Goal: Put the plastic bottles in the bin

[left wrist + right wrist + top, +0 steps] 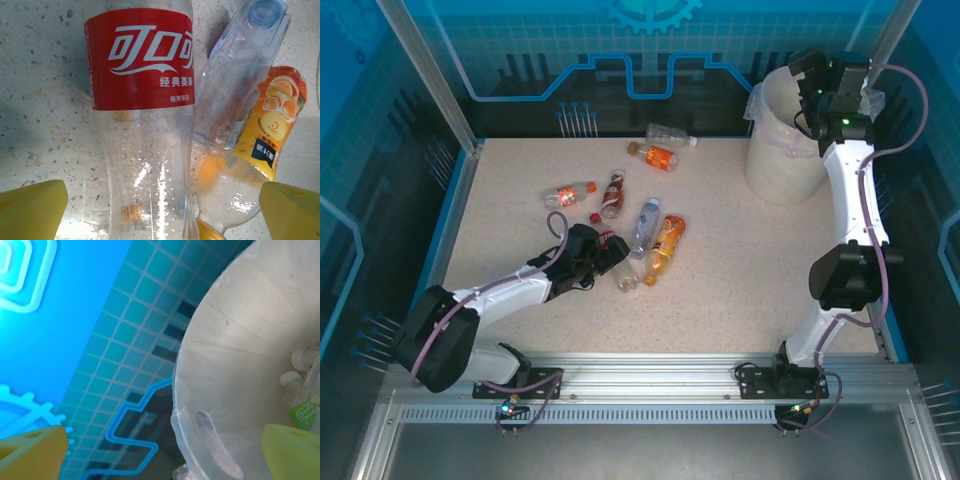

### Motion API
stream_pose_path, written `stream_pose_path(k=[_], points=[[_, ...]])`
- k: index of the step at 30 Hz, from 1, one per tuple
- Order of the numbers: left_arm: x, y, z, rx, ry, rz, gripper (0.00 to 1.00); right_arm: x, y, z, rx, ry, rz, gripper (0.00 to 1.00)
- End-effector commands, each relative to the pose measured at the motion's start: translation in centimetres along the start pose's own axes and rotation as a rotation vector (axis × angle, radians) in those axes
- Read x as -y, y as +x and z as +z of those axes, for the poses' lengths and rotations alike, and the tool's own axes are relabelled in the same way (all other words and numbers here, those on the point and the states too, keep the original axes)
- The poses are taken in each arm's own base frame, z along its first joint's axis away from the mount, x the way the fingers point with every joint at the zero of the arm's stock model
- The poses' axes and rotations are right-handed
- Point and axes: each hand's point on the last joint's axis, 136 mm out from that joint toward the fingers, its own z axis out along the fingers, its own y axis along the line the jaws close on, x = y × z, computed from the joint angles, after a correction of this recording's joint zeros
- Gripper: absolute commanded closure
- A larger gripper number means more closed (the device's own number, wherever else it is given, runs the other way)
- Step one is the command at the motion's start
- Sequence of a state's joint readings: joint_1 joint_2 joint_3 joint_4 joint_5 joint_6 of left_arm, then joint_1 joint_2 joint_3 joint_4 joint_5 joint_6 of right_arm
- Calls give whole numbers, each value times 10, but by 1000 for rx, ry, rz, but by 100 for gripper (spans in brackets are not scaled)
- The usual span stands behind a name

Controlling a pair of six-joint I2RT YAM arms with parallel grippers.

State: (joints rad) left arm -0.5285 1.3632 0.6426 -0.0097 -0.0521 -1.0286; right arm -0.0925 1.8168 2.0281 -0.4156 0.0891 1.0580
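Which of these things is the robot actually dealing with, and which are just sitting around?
Job: red-label cola bottle, orange-label bottle, other loose bottles, bin, bottles already inside it.
Just there: speckled table, blue wall panels, metal rail.

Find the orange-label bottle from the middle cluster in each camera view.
Top external: the orange-label bottle lies near the middle of the picture, at the right of the cluster.
Left wrist: it is at the right side, cap toward the bottom edge.
Shared landmark: the clear bottle lying along its left side, which overlaps its label in the left wrist view.
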Motion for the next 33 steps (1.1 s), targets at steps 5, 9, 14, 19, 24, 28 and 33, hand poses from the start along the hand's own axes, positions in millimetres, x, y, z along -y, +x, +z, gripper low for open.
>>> stream_pose_path(k=[5,9,14,19,24,28,33], points=[[-8,-8,2,-7,-157,70,1,-46,27,-72,-108,-194,-399,0],[-12,-27,1,45,-239,89,1,-43,78,-102,-214,-308,-565,0],[-16,-50,10,49,-277,77,1,-34,140,-143,-293,-474,-663,0],[-5,-65,33,7,-269,100,6,-13,204,-184,-424,-588,-715,0],[-3,-67,50,-43,-311,131,13,15,240,-207,-490,-612,-756,0],[-6,-63,57,-68,-320,142,17,34,259,-217,-613,-598,-684,0],[-15,-57,62,-92,-341,141,22,52,277,-227,-762,-553,-626,0]])
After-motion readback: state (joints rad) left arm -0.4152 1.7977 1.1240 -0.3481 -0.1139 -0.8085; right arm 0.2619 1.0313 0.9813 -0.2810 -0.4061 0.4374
